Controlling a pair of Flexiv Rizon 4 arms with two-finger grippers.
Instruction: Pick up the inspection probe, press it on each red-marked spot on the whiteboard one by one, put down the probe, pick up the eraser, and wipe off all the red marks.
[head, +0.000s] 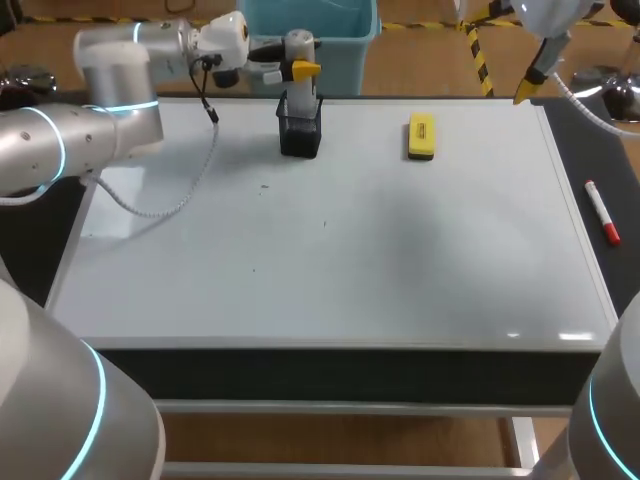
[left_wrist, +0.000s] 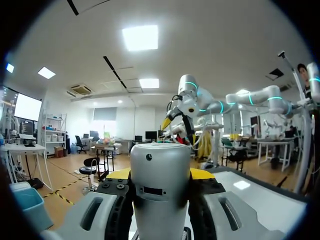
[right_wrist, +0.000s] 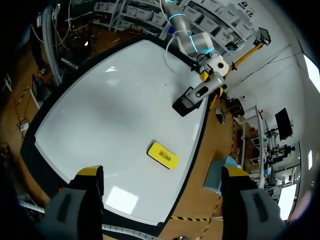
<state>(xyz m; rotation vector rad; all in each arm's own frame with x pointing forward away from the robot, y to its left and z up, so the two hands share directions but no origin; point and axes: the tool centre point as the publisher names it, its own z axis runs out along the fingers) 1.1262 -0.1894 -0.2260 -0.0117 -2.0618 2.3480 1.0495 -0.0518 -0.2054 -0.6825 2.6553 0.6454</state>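
Note:
The inspection probe (head: 299, 50), a grey-white cylinder, stands upright in a black holder (head: 300, 128) at the far middle of the whiteboard (head: 330, 240). My left gripper (head: 298, 70) is shut on the probe's upper part. In the left wrist view the probe (left_wrist: 160, 175) fills the gap between the fingers (left_wrist: 118, 173). The yellow eraser (head: 421, 137) lies flat to the right of the holder. My right gripper (head: 527, 88) hangs open above the board's far right corner. In the right wrist view the eraser (right_wrist: 163, 155) lies below that gripper (right_wrist: 162, 175). No red marks show on the board.
A red marker (head: 602, 212) lies on the dark table strip right of the whiteboard. The left arm's cable (head: 175, 205) droops over the board's far left part. Only a few tiny dark specks (head: 264, 186) dot the board's surface.

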